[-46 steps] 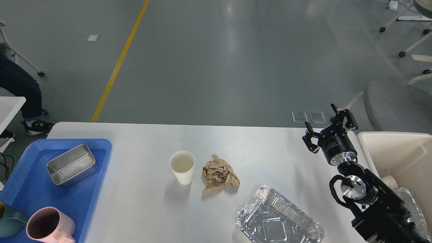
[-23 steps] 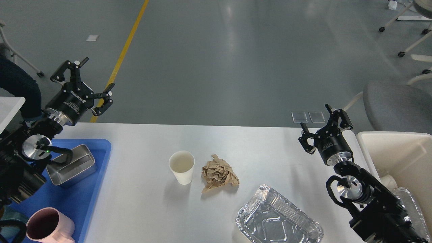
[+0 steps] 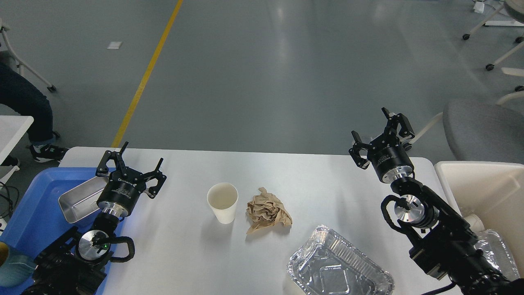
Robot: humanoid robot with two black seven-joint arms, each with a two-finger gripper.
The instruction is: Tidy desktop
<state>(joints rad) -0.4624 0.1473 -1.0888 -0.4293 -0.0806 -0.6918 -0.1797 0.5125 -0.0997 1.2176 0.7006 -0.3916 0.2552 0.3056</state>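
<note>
Paper, light and soft, the cup [image 3: 222, 203] and crumpled wad [image 3: 268, 209] mid-table [image 3: 311, 172] crush easily, so both wide-open, empty claws, left claw [image 3: 131, 168] and right claw [image 3: 378, 133], should pinch gently.

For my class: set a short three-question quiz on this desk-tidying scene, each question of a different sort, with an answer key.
1. True or false: the left gripper is shut on the paper cup.
2. Which thing lies directly beside the paper cup? A) the crumpled brown paper B) the foil tray C) the steel container
3. Fill in: the steel container rests in the ____ tray at the left end of the desktop.

Key
1. False: both the left gripper and the right gripper are open and hold nothing.
2. A
3. blue
</note>
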